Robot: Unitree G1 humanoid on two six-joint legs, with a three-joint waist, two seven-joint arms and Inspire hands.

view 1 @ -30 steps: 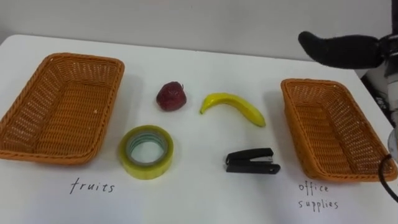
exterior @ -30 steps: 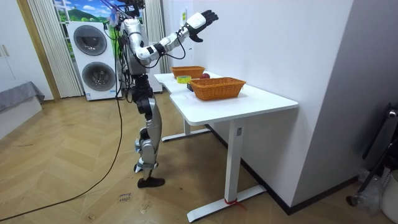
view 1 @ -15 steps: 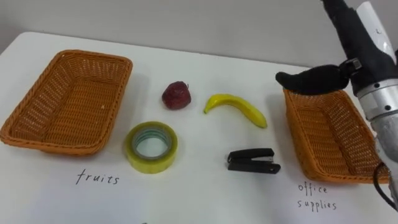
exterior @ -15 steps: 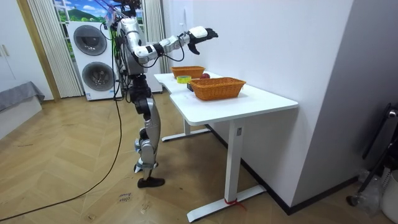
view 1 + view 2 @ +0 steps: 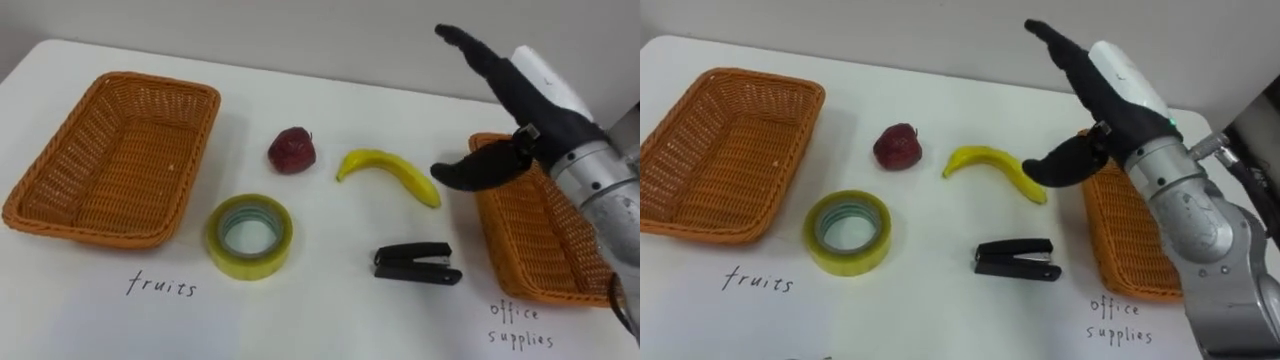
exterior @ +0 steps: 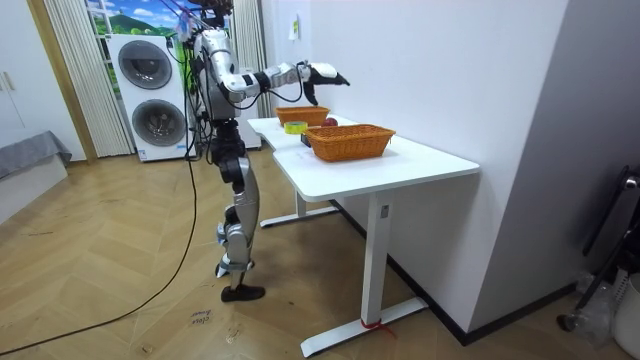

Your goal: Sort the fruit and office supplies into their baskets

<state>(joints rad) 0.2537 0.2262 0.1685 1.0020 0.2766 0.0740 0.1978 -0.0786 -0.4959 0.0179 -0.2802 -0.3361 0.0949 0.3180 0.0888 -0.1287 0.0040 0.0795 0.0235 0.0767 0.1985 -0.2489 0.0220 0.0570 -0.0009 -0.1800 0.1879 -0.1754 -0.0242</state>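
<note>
Banana (image 5: 395, 172) lies on the surface just beside the office-supplies basket (image 5: 545, 240), with your right hand (image 5: 528, 108) hovering near it, fingers (image 5: 480, 55) spread wide and empty — close off-centre and its curve may roll away, or your thumb may clip that basket's rim.

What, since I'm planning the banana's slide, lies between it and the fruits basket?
The red fruit lies directly between the banana and the fruits basket; the tape roll sits just off that line, nearer the robot.
</note>
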